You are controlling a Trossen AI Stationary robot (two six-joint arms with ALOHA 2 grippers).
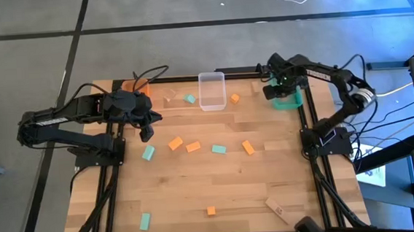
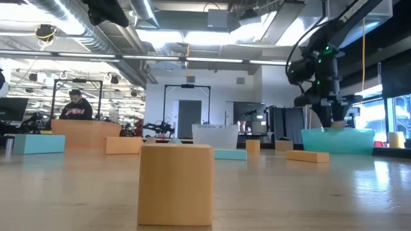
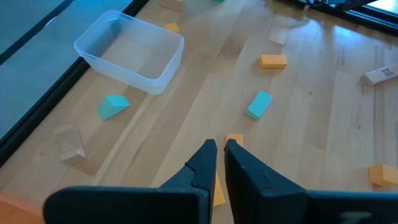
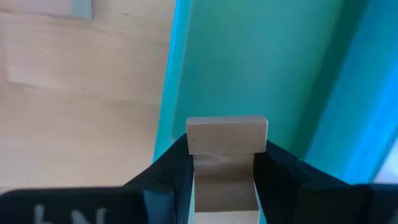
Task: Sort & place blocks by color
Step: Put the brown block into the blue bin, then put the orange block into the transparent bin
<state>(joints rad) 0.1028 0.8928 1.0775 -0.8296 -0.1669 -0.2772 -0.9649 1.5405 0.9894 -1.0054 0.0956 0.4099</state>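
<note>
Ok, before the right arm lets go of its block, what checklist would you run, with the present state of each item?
1. Right gripper shut on the plain wood block: ok, both fingers flank it in the right wrist view.
2. Gripper over the teal bin: ok, teal fills the wrist view below the block.
3. Block colour matches bin: not ok, a plain wood block over a teal bin; mint green would seem the match.
4. Height above the bin floor: cannot tell.
5. Left gripper out of the way: ok, it is across the table near the orange bin, fingers closed and empty.
6. Clear bin free for wood blocks: ok, it looks empty.
</note>
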